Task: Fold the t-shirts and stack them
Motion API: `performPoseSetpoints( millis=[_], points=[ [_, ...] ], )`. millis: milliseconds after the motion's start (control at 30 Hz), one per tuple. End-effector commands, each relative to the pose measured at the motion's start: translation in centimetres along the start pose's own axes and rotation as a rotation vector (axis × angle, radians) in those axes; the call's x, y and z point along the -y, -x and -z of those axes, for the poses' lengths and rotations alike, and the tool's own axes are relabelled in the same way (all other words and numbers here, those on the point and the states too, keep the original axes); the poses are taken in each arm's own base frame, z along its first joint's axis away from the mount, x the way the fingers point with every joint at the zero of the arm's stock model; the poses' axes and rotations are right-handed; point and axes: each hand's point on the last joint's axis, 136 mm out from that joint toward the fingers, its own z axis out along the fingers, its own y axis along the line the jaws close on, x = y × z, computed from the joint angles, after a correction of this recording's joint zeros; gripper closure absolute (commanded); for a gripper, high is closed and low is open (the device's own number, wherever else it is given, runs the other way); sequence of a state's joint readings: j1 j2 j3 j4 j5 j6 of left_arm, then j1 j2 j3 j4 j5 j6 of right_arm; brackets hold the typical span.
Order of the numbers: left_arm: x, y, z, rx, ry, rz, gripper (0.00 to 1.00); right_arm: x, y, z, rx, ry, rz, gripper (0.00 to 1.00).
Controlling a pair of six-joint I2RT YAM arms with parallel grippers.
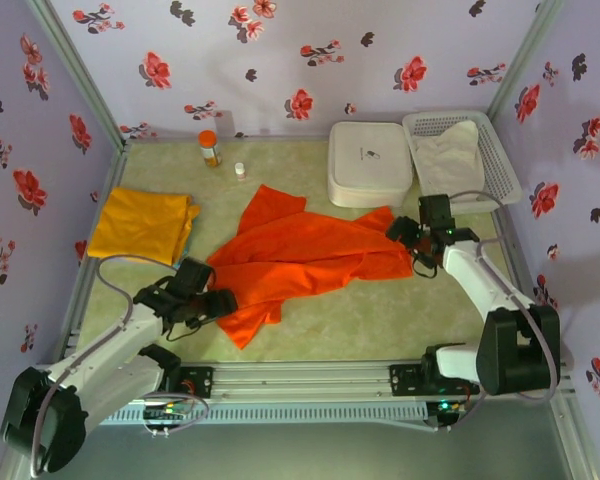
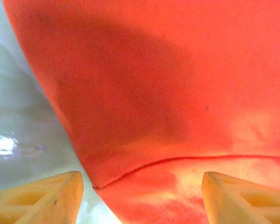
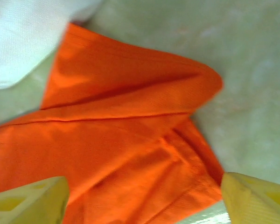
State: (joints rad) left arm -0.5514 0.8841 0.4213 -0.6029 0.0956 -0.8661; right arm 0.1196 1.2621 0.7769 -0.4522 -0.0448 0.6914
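Pale green marbled table [image 1: 380,320] sat inside lilac floral walls [image 1: 310,60]. Mustard t-shirt [image 1: 140,225] lay folded at left. Left gripper [image 1: 223,301] gaped empty over the near hem of the spread orange-red t-shirt [image 1: 300,260], and right gripper [image 1: 408,243] was open wider at its right edge.

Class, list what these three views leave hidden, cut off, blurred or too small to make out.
- Top view: the orange bottle has a label too small to read.
- Top view: the white cloth hides whatever lies deeper in the basket.
- Left wrist view: the orange-red t-shirt is cut off by three edges.
- Right wrist view: blurred, with a white object cropped at the corner.
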Motion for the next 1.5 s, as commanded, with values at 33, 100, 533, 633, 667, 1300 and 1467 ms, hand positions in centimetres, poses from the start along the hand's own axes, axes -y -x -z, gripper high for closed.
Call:
performPoseSetpoints(
  millis=[33, 100, 533, 633, 667, 1300, 1467],
  points=[
    [-0.3, -1.8, -0.6, -0.035, 0.007, 0.06, 0.34, 2.0, -1.0, -0.9, 0.007, -0.04, -0.049, 0.23],
    [-0.2, -2.5, -0.6, -0.047, 0.011, 0.05, 0.35, 2.5, -1.8, -1.8, -0.029, -0.051, -0.055, 0.25],
    [1.1, -5.2, -1.2, -0.061, 0.015, 0.004, 0.32, 3.3, -5.0, -6.4, -0.161, -0.049, -0.099, 0.51],
    [2.0, -5.4, -1.2, -0.06, -0.002, -0.002, 0.34, 3.2, -5.0, -6.3, -0.161, -0.046, -0.099, 0.63],
    [2.2, -5.5, -1.4, -0.058, -0.003, -0.005, 0.35, 3.3, -5.0, -6.2, -0.158, -0.047, -0.096, 0.67],
    [0.1, 0.1, 7.4, 0.008, 0.13, -0.037, 1.0, 2.6, -3.4, 3.8, -0.109, -0.013, -0.078, 1.0],
    [-0.4, 0.3, 9.6, 0.005, 0.155, -0.032, 1.0, 3.6, -4.5, 5.5, -0.149, 0.05, -0.185, 1.0]
  ],
)
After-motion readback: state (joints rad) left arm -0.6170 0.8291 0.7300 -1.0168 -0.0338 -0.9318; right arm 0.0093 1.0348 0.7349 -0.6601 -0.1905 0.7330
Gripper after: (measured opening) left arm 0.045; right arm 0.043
